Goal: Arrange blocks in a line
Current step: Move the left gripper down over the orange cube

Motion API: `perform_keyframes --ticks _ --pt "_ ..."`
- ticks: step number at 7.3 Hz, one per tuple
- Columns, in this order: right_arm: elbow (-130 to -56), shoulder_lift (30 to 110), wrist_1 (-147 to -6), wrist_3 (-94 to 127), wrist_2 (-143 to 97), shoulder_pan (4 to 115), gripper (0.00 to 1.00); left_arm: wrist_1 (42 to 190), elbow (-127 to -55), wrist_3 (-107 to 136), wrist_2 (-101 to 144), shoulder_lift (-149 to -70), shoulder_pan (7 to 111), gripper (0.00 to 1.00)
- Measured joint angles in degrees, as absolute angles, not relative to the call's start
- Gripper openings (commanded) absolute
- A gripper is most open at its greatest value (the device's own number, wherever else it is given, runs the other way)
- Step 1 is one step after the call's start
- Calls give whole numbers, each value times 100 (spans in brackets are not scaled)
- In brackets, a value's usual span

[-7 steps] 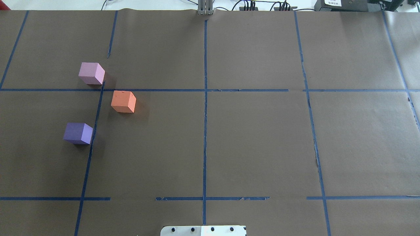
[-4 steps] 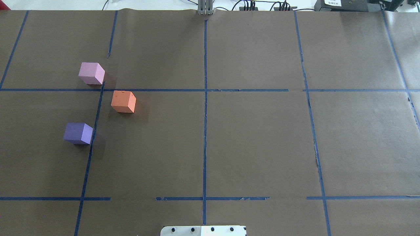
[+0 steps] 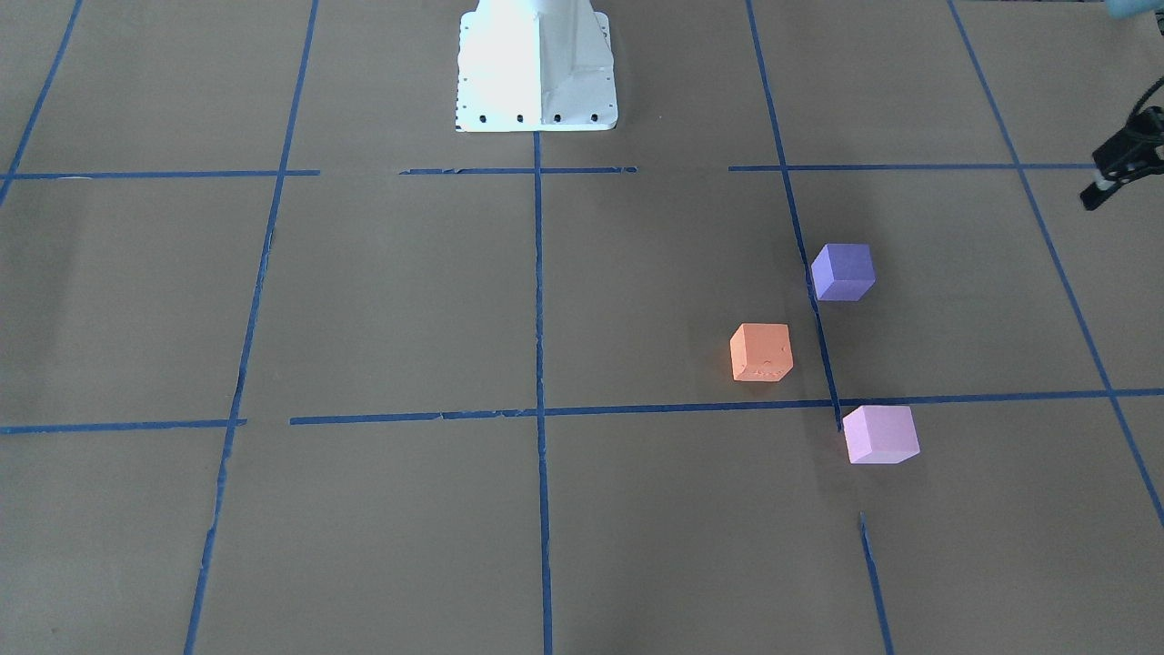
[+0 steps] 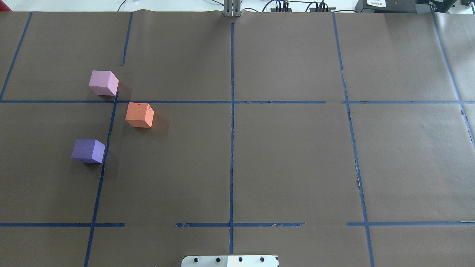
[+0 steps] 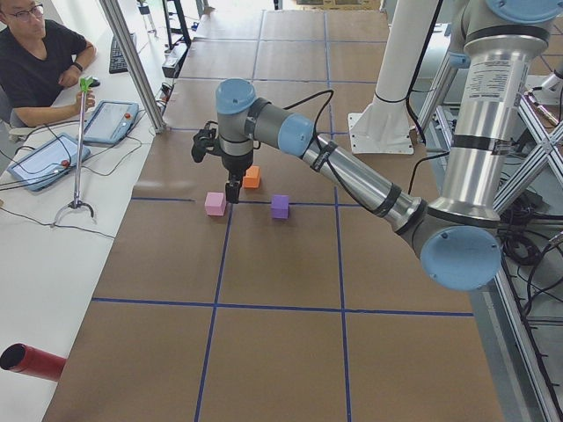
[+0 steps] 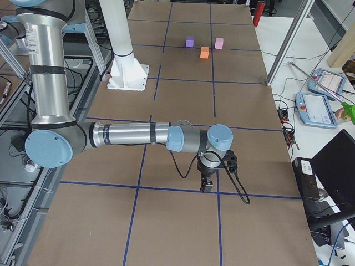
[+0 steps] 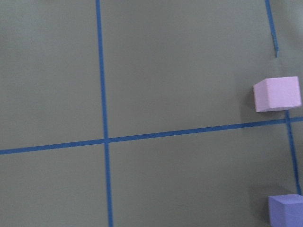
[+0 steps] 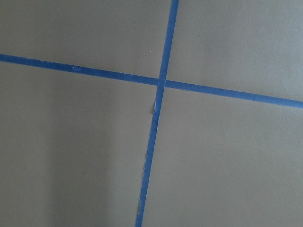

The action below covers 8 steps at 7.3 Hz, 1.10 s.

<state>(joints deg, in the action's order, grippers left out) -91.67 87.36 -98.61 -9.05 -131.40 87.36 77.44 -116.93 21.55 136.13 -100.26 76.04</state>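
Three blocks sit apart and staggered toward the left end of the table [image 4: 297, 155]: pink block [image 4: 103, 83] farthest from the robot, orange block [image 4: 139, 115] offset toward centre, violet block [image 4: 88, 151] nearest the robot. Left tool [image 5: 233, 195] is raised over that end; right tool [image 6: 207, 185] is raised near the right end. Spread or pressed together: cannot tell for either.

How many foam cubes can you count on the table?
3, all on the robot's left half of the table: the pink cube farthest from it, the orange cube midway, offset rightward, the violet cube nearest. None seems hidden.
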Motion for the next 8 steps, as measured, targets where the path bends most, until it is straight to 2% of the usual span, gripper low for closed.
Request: perform_keyframes --ticks 3,5,8 --pt "-9167 8729 -9862 -905 -13140 8736 100 8080 -11655 4256 13639 -11133 6141 100" --pt "-9167 8729 -9861 -905 -13140 8737 100 8593 -11515 5131 13540 -11346 5448 100" --pt "-9167 8729 -9861 -905 -13140 8736 100 8746 -11366 5302 12853 -11410 5023 100"
